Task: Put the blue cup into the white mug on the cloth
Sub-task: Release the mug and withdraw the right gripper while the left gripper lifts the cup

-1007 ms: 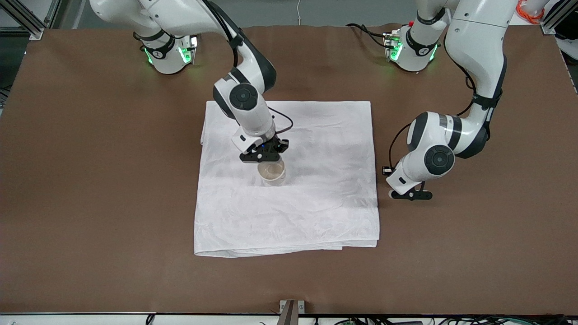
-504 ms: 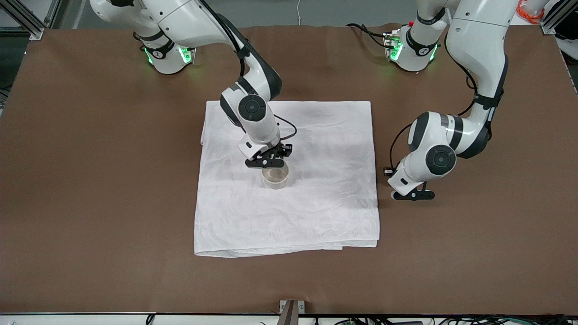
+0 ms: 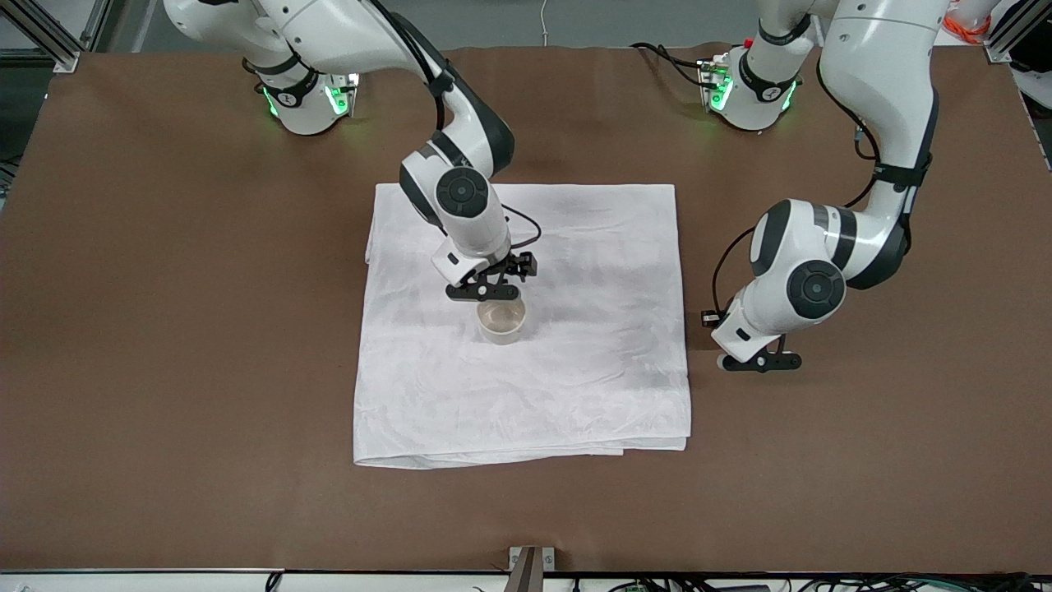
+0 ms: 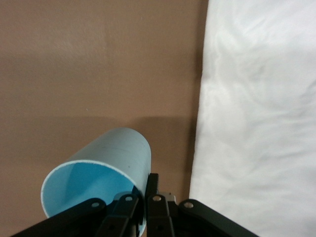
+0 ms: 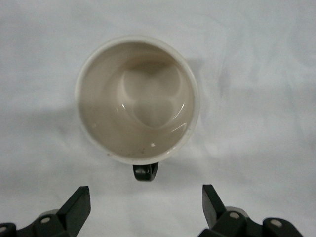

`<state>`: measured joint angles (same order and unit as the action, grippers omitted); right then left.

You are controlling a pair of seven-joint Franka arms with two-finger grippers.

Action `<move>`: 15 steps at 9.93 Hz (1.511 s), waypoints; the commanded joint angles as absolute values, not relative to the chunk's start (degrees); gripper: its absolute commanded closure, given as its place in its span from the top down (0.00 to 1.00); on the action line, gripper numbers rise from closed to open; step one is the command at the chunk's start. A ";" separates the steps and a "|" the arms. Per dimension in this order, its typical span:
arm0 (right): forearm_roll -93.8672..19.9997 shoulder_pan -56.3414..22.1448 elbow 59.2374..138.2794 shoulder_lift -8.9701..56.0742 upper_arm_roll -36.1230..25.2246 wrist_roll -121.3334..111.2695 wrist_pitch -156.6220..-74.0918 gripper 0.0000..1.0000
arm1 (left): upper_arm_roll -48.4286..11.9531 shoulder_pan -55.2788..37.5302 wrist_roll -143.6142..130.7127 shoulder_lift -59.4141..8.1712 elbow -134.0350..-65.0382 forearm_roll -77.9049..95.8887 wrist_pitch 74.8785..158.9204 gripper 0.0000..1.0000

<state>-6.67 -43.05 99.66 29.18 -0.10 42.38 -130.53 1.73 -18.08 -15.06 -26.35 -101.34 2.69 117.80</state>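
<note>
The white mug (image 3: 501, 321) stands upright on the cloth (image 3: 575, 386), its inside empty and its black handle (image 5: 145, 171) toward my right gripper. My right gripper (image 3: 485, 289) hangs just above the mug, open and empty, its fingers (image 5: 79, 203) wide apart beside the handle in the right wrist view. My left gripper (image 3: 758, 362) is shut on the rim of the blue cup (image 4: 106, 163), one finger inside and one outside. It holds the cup tilted over the brown table, beside the cloth's edge (image 4: 256, 123) at the left arm's end.
The brown table (image 3: 164, 329) surrounds the cloth on all sides. The cloth is wrinkled, with a folded edge nearest the front camera. Both arm bases (image 3: 304, 99) stand along the table's edge farthest from the front camera.
My right gripper has let go of the mug and lifted a little off it; the mug now stands alone on the cloth. My left gripper with the blue cup shifted slightly away from the cloth.
</note>
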 commanded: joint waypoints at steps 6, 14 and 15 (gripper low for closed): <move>-1.94 -23.88 103.01 -4.19 -8.96 19.15 -101.45 1.00 | -0.78 -23.27 -14.59 -31.89 -76.14 3.16 100.90 0.00; -0.88 -13.98 100.20 -9.93 -8.96 7.21 -94.66 1.00 | -4.57 -39.44 -5.53 -37.00 -71.37 3.08 111.52 0.00; -0.79 -13.28 99.15 -9.76 -9.05 7.12 -94.66 1.00 | -4.57 -41.20 -6.06 -38.13 -71.37 3.16 113.27 0.00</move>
